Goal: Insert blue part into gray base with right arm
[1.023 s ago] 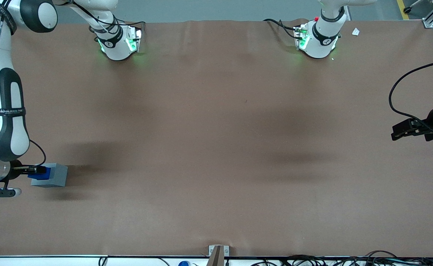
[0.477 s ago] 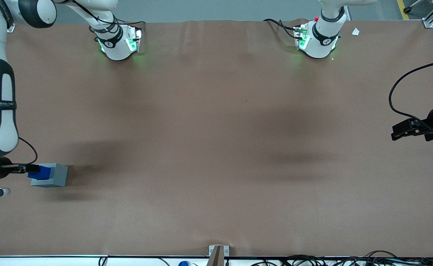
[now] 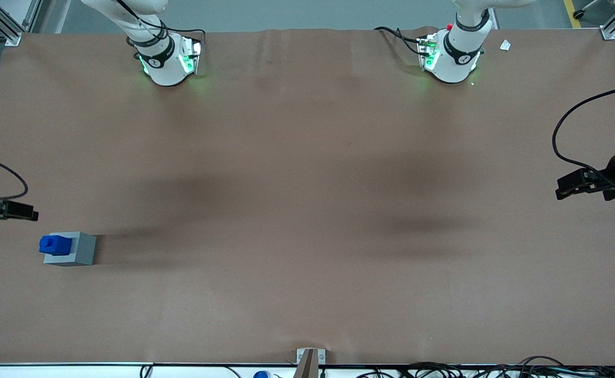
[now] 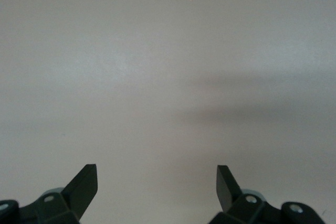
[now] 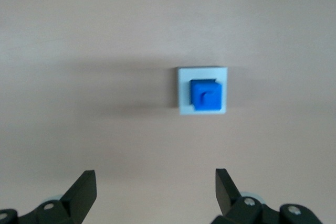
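Note:
The blue part (image 3: 55,244) sits in the recess of the gray base (image 3: 79,250) on the brown table, at the working arm's end. In the right wrist view the blue part (image 5: 207,95) stands seated in the gray base (image 5: 183,92), well below the camera. My right gripper (image 3: 30,215) is raised above the table, apart from both, farther from the front camera than the base. Its fingers (image 5: 84,190) are spread wide with nothing between them; the gripper (image 5: 155,188) is open and empty.
Two white arm bases with green lights (image 3: 168,63) (image 3: 451,58) stand at the table's edge farthest from the front camera. A small metal bracket (image 3: 310,357) sits at the nearest edge, with cables along it.
The gripper let go of the blue part, opened, and rose up and away from the base. The blue part stays seated in the gray base.

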Tool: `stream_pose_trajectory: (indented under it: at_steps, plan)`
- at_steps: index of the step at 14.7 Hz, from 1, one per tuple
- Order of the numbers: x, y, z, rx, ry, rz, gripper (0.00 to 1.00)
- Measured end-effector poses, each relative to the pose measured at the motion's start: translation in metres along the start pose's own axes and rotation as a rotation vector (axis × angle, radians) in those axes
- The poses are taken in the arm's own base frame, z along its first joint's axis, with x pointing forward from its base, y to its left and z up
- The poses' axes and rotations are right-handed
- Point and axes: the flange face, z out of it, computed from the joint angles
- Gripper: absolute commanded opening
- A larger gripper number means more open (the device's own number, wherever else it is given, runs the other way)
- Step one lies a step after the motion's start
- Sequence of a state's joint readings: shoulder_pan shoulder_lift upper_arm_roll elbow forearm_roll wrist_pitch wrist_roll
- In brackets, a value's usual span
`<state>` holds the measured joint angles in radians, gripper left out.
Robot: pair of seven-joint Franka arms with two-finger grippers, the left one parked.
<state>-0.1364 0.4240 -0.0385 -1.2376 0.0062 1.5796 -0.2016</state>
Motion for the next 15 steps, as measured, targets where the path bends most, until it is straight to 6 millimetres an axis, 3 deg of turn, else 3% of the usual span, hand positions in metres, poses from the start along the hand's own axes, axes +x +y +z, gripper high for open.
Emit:
stream_pose_trajectory:
  at_steps: [3,8,12,15]
  plan:
    - [-0.025,-0.02,-0.032,0.011,0.011,-0.017,1.0]
    - [-0.079,-0.035,-0.063,0.015,0.03,-0.026,1.0]
    - [-0.128,-0.048,-0.078,0.015,0.064,-0.034,1.0]
    - [-0.153,-0.063,-0.086,0.016,0.076,-0.029,1.0]
